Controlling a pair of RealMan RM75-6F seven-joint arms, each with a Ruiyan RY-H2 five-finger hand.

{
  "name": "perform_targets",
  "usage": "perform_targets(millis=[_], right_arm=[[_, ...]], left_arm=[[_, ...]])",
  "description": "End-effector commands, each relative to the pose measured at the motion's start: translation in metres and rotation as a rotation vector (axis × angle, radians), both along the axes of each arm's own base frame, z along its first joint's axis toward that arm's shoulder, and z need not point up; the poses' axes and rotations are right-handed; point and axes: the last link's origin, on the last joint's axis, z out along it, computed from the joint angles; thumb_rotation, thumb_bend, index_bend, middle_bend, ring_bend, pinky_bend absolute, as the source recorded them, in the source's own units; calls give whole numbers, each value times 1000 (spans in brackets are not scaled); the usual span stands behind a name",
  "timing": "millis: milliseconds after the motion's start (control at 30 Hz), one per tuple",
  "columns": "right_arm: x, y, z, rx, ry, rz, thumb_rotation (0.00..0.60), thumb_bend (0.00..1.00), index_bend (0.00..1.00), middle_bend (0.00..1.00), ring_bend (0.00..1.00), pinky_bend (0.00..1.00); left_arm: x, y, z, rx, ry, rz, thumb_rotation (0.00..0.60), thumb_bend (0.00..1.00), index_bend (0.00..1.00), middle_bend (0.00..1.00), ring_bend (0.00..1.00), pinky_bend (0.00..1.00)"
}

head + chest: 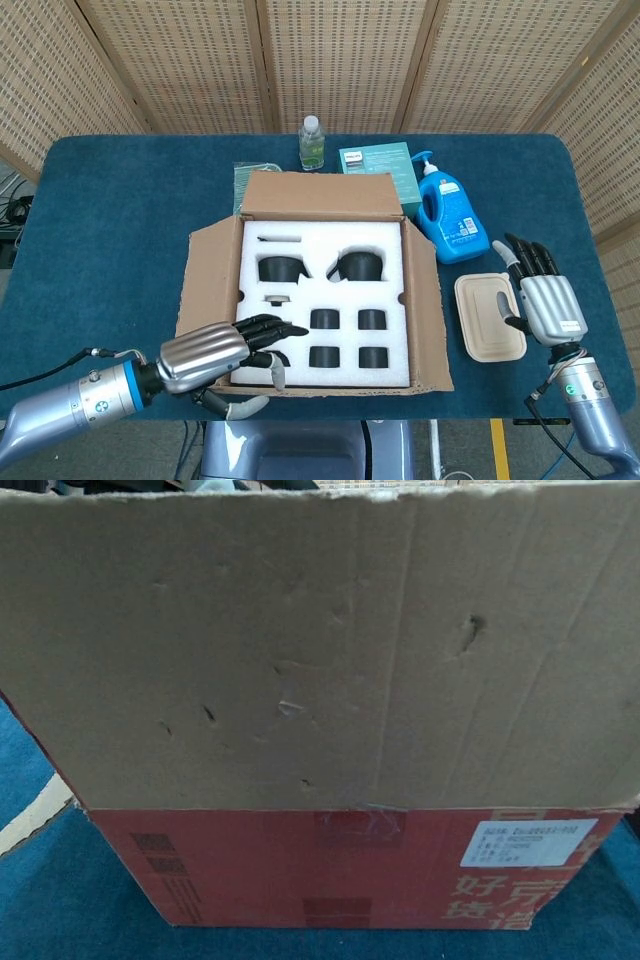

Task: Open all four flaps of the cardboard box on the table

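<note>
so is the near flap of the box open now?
Open: near flap swung outward toward the robot, left hand on it, foam insert fully exposed.
</note>
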Motion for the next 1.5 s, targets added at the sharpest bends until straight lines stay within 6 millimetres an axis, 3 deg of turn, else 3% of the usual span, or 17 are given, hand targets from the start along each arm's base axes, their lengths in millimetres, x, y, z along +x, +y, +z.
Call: perform_targets(millis=[33, 467, 833, 1100, 1500], right_arm=[[0, 0, 0, 2, 0, 0, 600, 569, 12, 15, 0, 14], [1, 1, 2, -2, -2, 2, 600, 569, 12, 15, 0, 13], [-1, 1, 2, -1, -4, 0, 600, 569, 12, 15, 0, 14], [-5, 0, 4, -17, -3, -10, 600, 569, 12, 15, 0, 14], [-10, 1, 1, -27, 10, -11, 600, 569, 12, 15, 0, 14]], left_arm=[[-2, -8, 0, -36, 20, -23, 160, 435, 402, 0, 0, 0], [-6, -13, 2, -61, 75, -79, 159, 425, 402, 0, 0, 0], [-27, 10, 16, 214, 88, -59, 153, 415, 387, 0, 0, 0], [-61, 20, 22, 530, 101, 20, 303, 410, 340, 0, 0, 0], [-122, 13, 29, 873, 235, 159, 422, 406, 277, 0, 0, 0]])
